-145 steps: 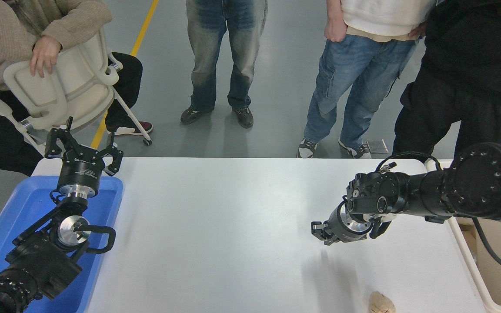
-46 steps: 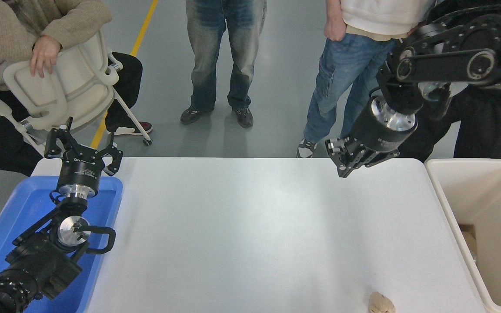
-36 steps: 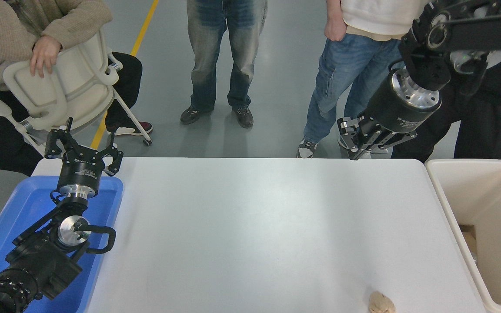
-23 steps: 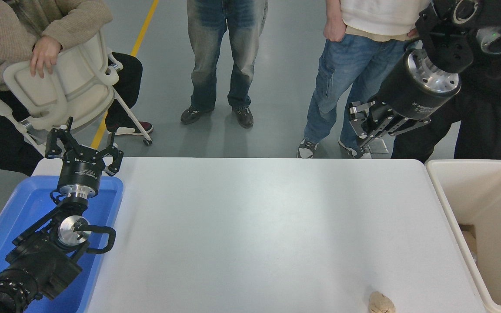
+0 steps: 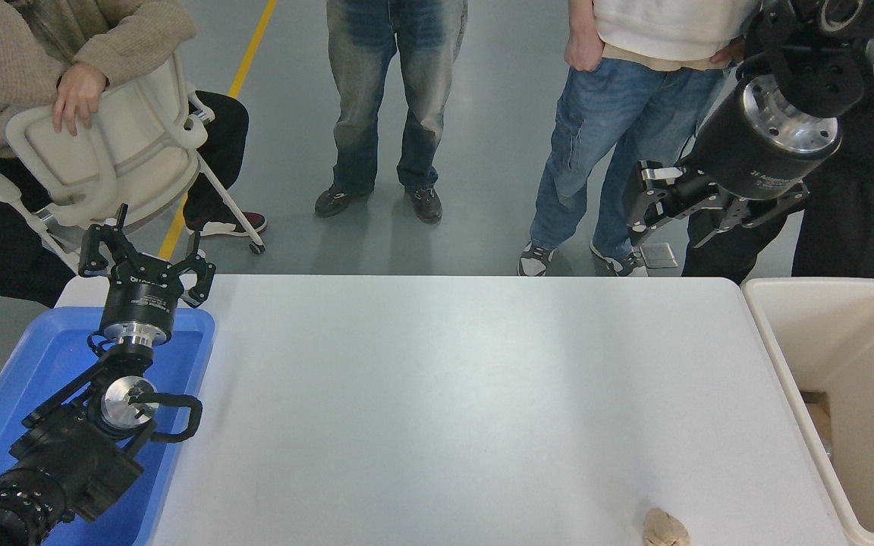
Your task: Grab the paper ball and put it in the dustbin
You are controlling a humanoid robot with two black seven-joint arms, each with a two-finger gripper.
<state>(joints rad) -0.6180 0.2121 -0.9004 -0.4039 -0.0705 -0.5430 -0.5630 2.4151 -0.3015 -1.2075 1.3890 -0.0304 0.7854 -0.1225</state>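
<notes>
The right hand (image 5: 646, 208) hangs high beyond the surface's (image 5: 444, 394) far edge, its fingers apart and empty. The paper ball (image 5: 664, 528) lies untouched at the near edge, beside the dustbin (image 5: 793, 394). The hand has risen from low over the table; next the hand must descend over the ball. The left hand (image 5: 145, 262) sits parked, open, over the blue tray (image 5: 35, 364).

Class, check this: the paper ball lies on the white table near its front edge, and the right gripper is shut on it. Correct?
Not quite. In the head view the paper ball lies alone on the white table; the right gripper is raised far beyond it, holding nothing.
</notes>
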